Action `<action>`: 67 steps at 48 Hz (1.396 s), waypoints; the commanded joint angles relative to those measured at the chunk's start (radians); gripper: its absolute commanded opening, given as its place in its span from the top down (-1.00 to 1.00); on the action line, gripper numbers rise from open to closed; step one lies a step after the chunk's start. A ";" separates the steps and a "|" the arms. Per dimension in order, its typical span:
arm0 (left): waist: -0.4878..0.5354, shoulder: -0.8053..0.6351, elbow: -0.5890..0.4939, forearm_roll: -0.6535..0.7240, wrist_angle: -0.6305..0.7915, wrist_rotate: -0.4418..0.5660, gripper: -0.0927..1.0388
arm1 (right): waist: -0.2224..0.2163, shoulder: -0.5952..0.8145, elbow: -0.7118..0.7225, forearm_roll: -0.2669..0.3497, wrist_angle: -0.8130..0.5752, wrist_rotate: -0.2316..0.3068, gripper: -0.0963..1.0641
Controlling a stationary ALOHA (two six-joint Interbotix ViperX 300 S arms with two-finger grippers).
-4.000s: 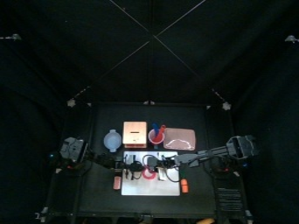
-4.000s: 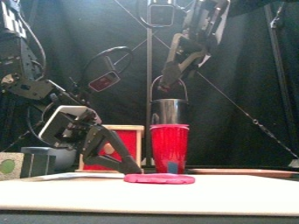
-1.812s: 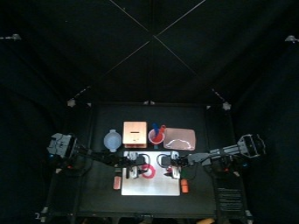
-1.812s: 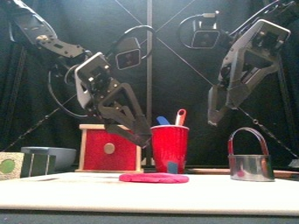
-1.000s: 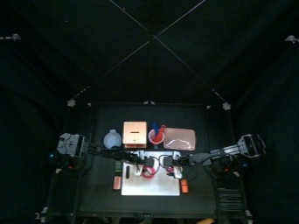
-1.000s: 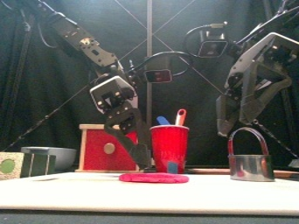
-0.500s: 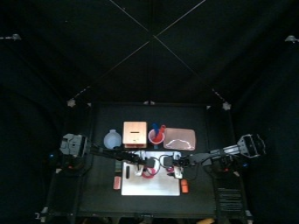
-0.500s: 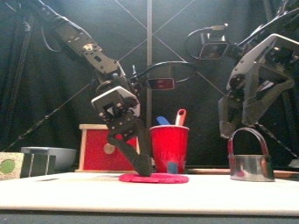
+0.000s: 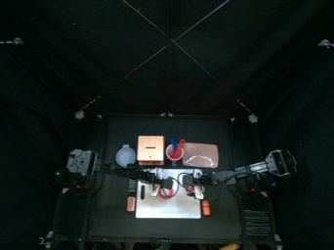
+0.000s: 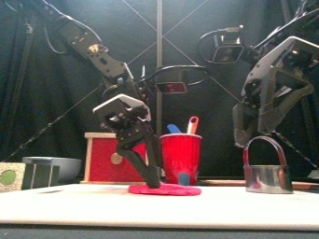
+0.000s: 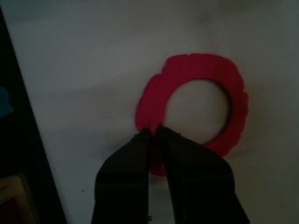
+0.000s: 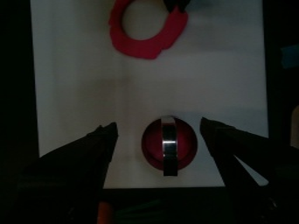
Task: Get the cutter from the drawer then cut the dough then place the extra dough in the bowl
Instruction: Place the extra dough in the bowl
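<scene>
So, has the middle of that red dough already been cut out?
Yes, the dough is a ring, and the white board shows through its hole.

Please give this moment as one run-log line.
left pincer shut on edge of dough ring | right pincer open over cutter | cutter on white cutting board, apart from ring

**Round cutter** (image 10: 268, 179), near the board's right edge: bright polished metal with mirror-like reflections, and a flat strap handle that is also metallic. **Dough ring** (image 10: 163, 189): a soft, matt red-pink mass with an uneven, slightly lumpy rim, lying on the white cutting board (image 10: 75, 207), which is smooth and matt. Toward the table's back edge: a red cup (image 10: 181, 154) of glossy plastic and a wooden box (image 10: 106, 157) of pale, dull wood with a smooth red drawer front; matt black cloth curtains (image 9: 78, 68) enclose the booth.
</scene>
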 commanded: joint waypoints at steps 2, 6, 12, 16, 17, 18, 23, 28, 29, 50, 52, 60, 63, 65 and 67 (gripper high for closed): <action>-0.015 -0.101 -0.011 -0.008 -0.061 0.000 -0.02 | -0.009 -0.023 -0.017 -0.002 -0.008 -0.002 -0.96; -0.020 -0.161 0.003 -0.012 -0.094 0.000 -0.02 | -0.011 -0.023 -0.017 -0.003 -0.006 -0.002 -0.96; -0.021 -0.265 0.069 -0.026 -0.173 0.000 -0.02 | -0.014 -0.023 -0.017 -0.003 -0.006 -0.002 -0.96; -0.015 -0.334 0.130 -0.038 -0.244 0.000 -0.02 | -0.015 -0.023 -0.015 -0.003 -0.006 0.000 -0.96; -0.014 -0.354 0.147 -0.043 -0.264 0.000 -0.02 | -0.015 -0.023 -0.017 -0.003 -0.006 0.000 -0.96; -0.011 -0.374 0.164 -0.048 -0.285 0.000 -0.02 | -0.015 -0.023 -0.017 -0.003 -0.006 0.000 -0.96; 0.003 -0.482 0.258 -0.071 -0.387 0.000 -0.02 | -0.017 -0.023 -0.015 -0.002 -0.006 0.000 -0.96; 0.075 -0.604 0.377 -0.115 -0.469 0.000 -0.02 | -0.017 -0.023 -0.015 -0.002 -0.006 0.000 -0.96; 0.092 -0.626 0.399 -0.126 -0.479 0.000 -0.02 | -0.017 -0.021 -0.015 -0.002 -0.006 0.000 -0.96; 0.402 -1.017 0.678 -0.199 -0.468 0.002 -0.03 | -0.018 -0.017 -0.006 0.003 -0.006 0.000 -0.96; 0.433 -1.043 0.699 -0.215 -0.463 0.003 -0.03 | -0.018 -0.015 -0.005 0.003 -0.006 0.000 -0.96; 0.506 -1.092 0.750 -0.219 -0.367 0.006 -0.03 | -0.018 -0.014 0.003 0.008 -0.006 0.002 -0.96; 0.534 -1.104 0.755 -0.202 -0.299 0.003 -0.03 | -0.018 -0.014 0.008 0.012 -0.006 0.002 -0.96; 0.543 -1.111 0.755 -0.198 -0.264 0.003 -0.03 | -0.018 -0.014 0.009 0.012 -0.006 0.002 -0.96; 0.545 -1.115 0.755 -0.193 -0.225 0.005 -0.03 | -0.018 -0.014 0.009 0.014 -0.006 0.002 -0.96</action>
